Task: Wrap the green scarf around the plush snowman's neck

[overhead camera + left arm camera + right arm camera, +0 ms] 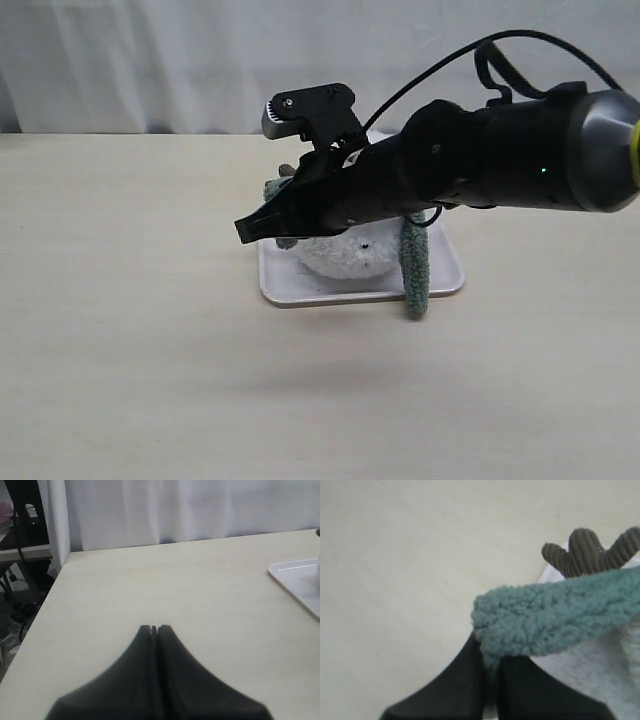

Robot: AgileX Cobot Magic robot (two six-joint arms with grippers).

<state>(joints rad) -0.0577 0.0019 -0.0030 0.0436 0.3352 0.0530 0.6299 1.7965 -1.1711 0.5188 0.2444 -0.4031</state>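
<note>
The fuzzy grey-green knit scarf (555,612) drapes over the fluffy white plush snowman (345,255) inside the white rectangular tray (325,296) on the pale wooden table (140,360), one end hanging across the tray's rim. My right hand (250,228) reaches across the snowman, clamped on the scarf's other end near a brown corduroy twig arm (590,552). My left hand (154,628) hovers closed and empty beside the tray.

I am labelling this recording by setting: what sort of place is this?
Probably a robot lab or test room: a pale table before a white curtain, a black robot arm over it, and cables beside it.
</note>
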